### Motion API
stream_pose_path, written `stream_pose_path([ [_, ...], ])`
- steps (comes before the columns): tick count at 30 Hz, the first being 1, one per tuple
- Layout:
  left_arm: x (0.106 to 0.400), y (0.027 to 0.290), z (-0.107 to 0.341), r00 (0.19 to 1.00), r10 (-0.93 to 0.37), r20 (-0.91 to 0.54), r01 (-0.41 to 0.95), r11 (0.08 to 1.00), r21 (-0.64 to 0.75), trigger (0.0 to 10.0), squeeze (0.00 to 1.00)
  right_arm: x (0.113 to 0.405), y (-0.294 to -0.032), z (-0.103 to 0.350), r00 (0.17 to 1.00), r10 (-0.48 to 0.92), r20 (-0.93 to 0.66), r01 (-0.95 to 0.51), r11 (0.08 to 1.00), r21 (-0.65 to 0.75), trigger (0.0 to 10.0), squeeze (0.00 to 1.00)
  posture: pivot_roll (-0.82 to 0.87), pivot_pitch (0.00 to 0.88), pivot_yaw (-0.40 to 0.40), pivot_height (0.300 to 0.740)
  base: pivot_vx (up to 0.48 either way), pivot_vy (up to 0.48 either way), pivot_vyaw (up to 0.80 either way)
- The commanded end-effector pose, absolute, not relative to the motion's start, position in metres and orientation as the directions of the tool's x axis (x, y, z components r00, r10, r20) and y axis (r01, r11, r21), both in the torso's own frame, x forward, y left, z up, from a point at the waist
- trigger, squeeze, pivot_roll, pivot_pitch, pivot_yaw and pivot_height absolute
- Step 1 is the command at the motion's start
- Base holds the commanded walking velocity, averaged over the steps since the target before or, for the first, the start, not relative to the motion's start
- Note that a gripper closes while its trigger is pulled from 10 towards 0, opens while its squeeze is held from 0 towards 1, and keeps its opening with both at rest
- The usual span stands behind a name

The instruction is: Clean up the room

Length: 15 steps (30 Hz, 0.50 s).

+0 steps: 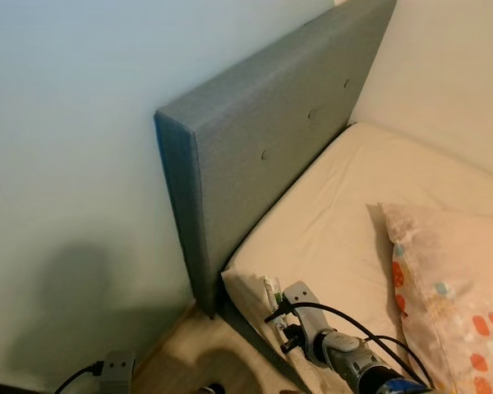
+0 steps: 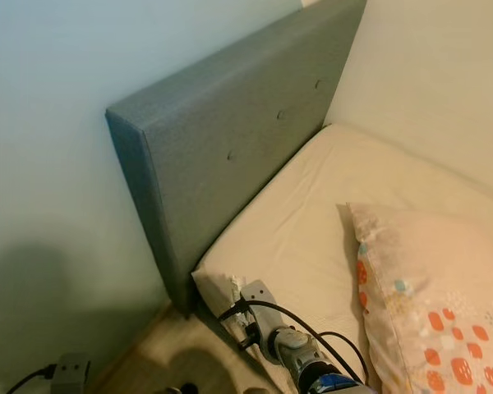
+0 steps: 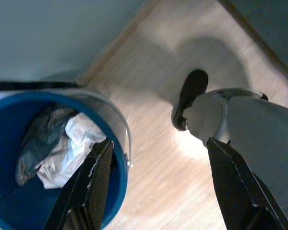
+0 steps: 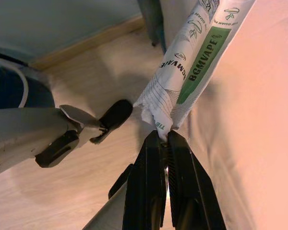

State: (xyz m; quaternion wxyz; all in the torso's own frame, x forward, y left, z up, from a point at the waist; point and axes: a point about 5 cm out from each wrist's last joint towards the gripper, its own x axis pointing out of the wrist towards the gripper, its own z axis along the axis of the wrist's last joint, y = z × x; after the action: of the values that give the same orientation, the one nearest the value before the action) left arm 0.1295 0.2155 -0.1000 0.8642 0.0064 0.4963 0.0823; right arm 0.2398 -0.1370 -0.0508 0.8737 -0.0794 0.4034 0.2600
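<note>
Right gripper (image 4: 164,139) jaws clamped on wrapper (image 4: 187,67)

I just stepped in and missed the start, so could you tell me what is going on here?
The robot stands at the corner of a bed. Its right gripper is shut on a printed wrapper beside the mattress edge. Its left gripper hangs open over the floor next to a blue bin holding crumpled trash.

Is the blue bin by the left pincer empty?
No, the blue bin already holds crumpled white and grey plastic, seen past the open left pincer.
</note>
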Motion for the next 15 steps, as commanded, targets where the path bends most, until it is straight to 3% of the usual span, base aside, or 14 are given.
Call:
stream_pose_path([
  [1,0.1213,0.2176,-0.1025,0.466,0.158,-0.871,-0.137,0.985,0.105,10.0,0.00,0.2370,-0.1378,-0.0530,0.533,0.381,-0.755,-0.502,0.861,0.080,10.0,0.00,0.01,0.003,0.013,0.740,-0.364,0.000,0.00],
  [15,0.1254,0.2180,-0.1011,0.476,0.158,-0.865,-0.117,0.986,0.115,10.0,0.00,0.2371,-0.1359,-0.0530,0.539,0.382,-0.751,-0.491,0.867,0.089,10.0,0.00,0.01,0.005,0.020,0.740,-0.364,0.000,0.00],
])
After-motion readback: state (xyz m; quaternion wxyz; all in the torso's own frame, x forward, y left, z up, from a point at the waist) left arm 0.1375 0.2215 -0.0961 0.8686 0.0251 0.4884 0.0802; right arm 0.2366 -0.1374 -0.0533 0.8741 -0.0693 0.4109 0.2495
